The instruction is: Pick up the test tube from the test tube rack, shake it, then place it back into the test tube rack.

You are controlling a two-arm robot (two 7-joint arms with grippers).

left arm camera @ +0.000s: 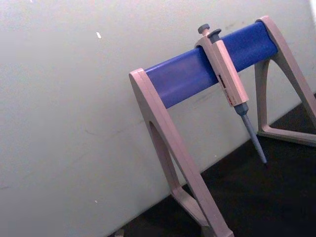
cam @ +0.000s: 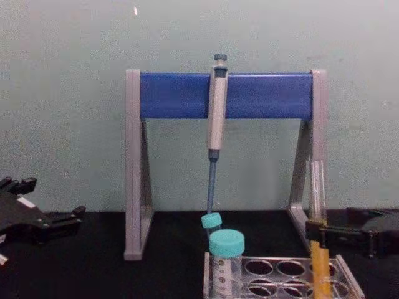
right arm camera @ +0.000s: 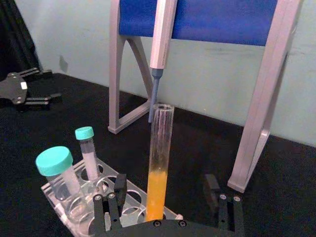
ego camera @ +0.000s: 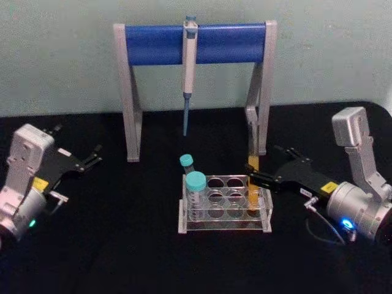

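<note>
Two spread fingers of the right gripper (ego camera: 250, 178) flank the test tube (right arm camera: 160, 148) without pinching it. The tube stands upright at the right end of the test tube rack (ego camera: 223, 228). Lifting, shaking and returning all appear undone. The left gripper (ego camera: 95, 156) sits parked far left, fingers apart.

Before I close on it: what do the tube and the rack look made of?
Tube: looks like clear glass, smooth and glossy; you can see straight through its thin wall above the orange liquid, though clear plastic can't be ruled out. Rack: seems clear rigid plastic, acrylic-like; flat see-through plates with bright edges. Right gripper straddles the tube, open; left gripper idles far left.
</note>
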